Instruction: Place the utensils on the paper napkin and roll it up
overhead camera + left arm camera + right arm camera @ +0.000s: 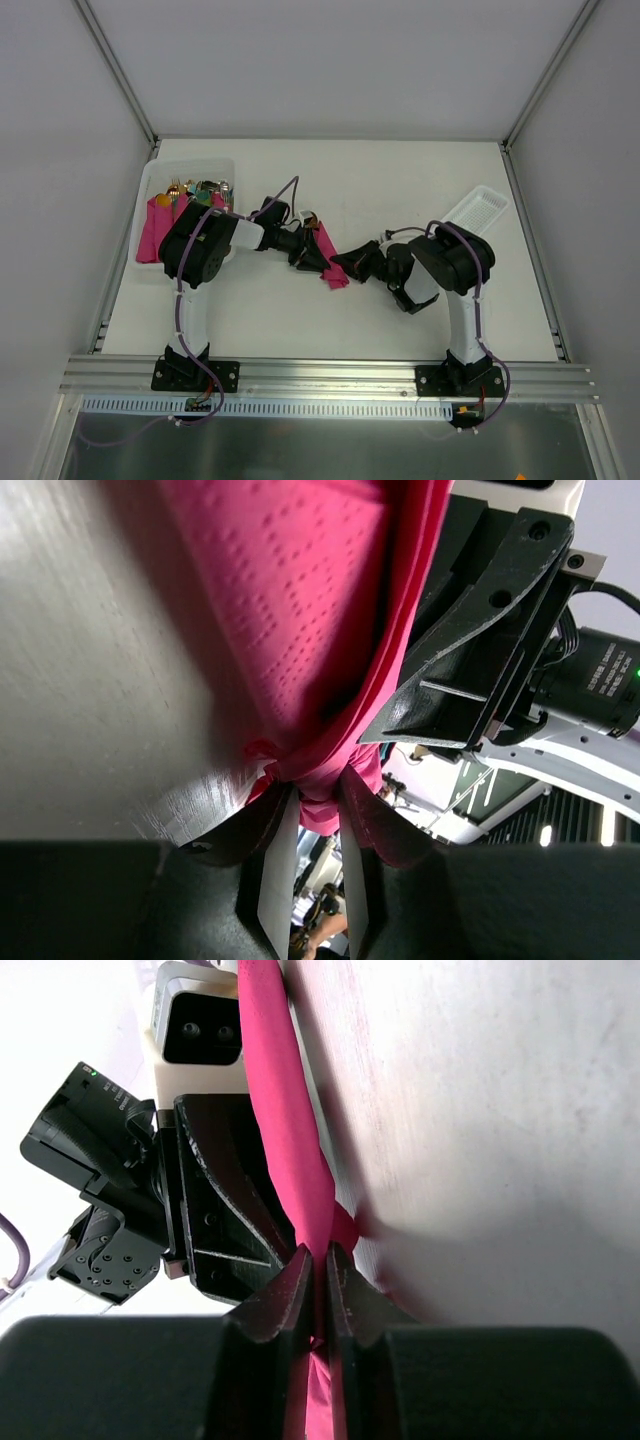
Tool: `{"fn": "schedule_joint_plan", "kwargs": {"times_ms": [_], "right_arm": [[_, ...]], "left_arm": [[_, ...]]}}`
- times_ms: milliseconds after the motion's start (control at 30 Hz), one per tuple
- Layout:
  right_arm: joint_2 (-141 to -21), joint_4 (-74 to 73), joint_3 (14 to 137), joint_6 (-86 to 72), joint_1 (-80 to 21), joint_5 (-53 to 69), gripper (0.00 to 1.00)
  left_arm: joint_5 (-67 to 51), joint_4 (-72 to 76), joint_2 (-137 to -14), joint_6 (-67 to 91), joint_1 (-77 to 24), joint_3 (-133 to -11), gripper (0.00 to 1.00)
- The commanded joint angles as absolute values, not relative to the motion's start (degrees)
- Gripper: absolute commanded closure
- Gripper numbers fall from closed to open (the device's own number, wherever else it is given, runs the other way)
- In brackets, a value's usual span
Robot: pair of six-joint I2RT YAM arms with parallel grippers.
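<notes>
- My left gripper [315, 788] is pinched narrow partway along the napkin [300, 610].
- My right gripper [320, 1260] grips it partway along, close beside the left one.
- The napkin sits bunched at mid-table between them.

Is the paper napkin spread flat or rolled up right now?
Rolled: the paper napkin forms a slim tube, pinched partway along its length by the left gripper and right gripper. Its contents: cannot tell.

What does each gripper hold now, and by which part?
Both hold the paper napkin. The left gripper pinches its bunched part; the right gripper pinches the rolled sheet partway along its length.
</notes>
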State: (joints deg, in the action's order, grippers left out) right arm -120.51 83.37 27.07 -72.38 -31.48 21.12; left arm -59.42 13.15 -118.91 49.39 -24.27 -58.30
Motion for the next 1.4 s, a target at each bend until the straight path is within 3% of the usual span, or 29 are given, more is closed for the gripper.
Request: {"fn": "schedule_joint_plan", "kwargs": {"times_ms": [0,100,200,233,367,533,1200,1367], "right_arm": [[-123.4,87.71,27.6,-77.34,-32.26,23.82,0.9],[-123.22,87.71,26.72,-77.08,-32.34,23.38,1.0],[-122.52,87.72,24.7,-76.99,-32.34,21.89,1.0],[-122.26,87.71,24.0,-77.08,-32.34,21.54,1.0],[-120.06,87.71,21.71,-76.73,-32.34,19.87,1.0],[-117.25,87.8,19.17,-79.27,-33.13,16.36,1.0],[-117.16,87.8,20.65,-88.41,-39.55,6.24,1.0],[-118.65,87.8,20.74,-89.65,-40.78,5.71,1.0]], "left_arm": [[-65.3,11.96,-118.12,46.5,-26.02,-59.06,1.0],[-64.86,11.43,-118.04,45.97,-25.84,-59.33,1.0],[-63.9,10.99,-117.34,45.7,-25.49,-59.15,0.98],[-63.29,10.73,-117.07,45.44,-25.31,-59.06,0.87],[-61.0,7.83,-115.85,43.51,-24.87,-58.98,0.62],[-56.88,5.8,-112.86,41.49,-24.78,-57.57,0.5],[-51.59,2.63,-110.91,40.25,-26.72,-54.58,0.47],[-54.58,15.97,-110.04,47.45,-26.81,-50.9,0.48]]}}
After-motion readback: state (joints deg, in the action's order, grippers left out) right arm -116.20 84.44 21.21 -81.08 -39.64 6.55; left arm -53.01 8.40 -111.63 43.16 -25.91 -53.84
